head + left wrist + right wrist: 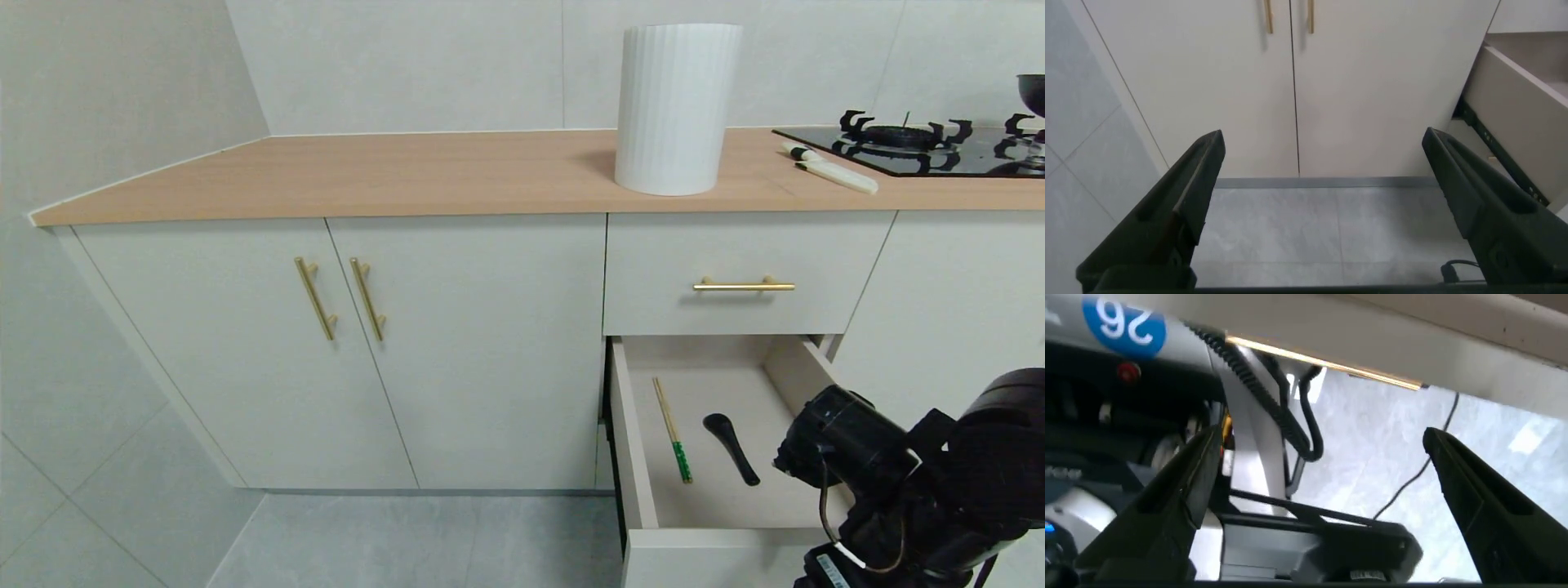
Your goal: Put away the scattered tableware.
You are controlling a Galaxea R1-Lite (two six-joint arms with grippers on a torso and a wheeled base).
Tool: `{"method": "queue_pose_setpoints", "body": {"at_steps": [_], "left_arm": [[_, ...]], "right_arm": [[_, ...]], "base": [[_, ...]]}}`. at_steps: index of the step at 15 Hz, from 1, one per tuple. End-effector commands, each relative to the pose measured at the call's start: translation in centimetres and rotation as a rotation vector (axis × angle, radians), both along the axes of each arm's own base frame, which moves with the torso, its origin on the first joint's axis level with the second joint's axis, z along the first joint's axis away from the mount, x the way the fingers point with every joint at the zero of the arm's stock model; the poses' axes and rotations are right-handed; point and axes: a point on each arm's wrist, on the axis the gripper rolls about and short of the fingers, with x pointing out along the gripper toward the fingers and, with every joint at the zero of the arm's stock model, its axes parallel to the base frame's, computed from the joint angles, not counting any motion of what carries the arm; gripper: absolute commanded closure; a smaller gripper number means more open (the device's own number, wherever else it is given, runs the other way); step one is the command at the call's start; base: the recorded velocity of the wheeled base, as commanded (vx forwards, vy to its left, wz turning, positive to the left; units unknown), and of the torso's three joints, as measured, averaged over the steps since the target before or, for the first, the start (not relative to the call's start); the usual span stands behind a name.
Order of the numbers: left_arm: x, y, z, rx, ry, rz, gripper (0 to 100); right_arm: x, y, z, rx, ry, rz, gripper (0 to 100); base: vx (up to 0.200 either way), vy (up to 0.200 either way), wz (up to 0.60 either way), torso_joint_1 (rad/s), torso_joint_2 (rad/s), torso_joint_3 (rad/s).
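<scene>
Closest to the head camera, the right arm [914, 482] was seen at the lower right, just in front of the pulled-out lower drawer [633, 441]. On that drawer's pale floor a pair of chopsticks [671, 429] with green ends was laid lengthwise near the left wall. A black spoon [731, 447] was laid just beside them on their right, apart from them, with its bowl toward the cabinet. Above it, the upper drawer [653, 278] was shut, and a brass bar handle [743, 286] was fixed across its front.

On the wooden countertop [408, 171] a tall white ribbed cylinder [673, 106] was stood upright. Two pale slender utensils [833, 171] were laid near it, beside the black gas hob [914, 147]. To the left of the drawers, two cabinet doors [343, 351] were closed.

The left gripper [1323, 143] was held with its fingers [1200, 188] spread wide and nothing between them. It was pointed at the foot of the closed doors and the grey tiled floor [1315, 220], with the side of the open drawer at one edge. The right gripper [1323, 439] was likewise held agape and unladen. Beyond its fingers [1196, 490] a brass-coloured strip [1323, 366] under a pale edge was seen, though what it belonged to could not be told.
</scene>
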Motion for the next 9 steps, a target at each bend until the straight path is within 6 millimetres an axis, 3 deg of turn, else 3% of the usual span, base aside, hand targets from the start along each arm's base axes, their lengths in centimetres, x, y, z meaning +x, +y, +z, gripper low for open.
{"method": "queue_pose_setpoints", "body": {"at_steps": [1,9], "left_arm": [[0.0,0.0,0.0,0.000,0.001,0.000,0],[0.0,0.0,0.0,0.000,0.001,0.000,0]], "right_arm": [[0.9,0.1,-0.8,-0.010,0.016,-0.021,0],[2.7,0.1,-1.2,-0.004,-0.116,-0.113,0]], "base": [[0.000,0.000,0.00,0.000,0.00,0.000],[0.000,0.000,0.00,0.000,0.00,0.000]]}}
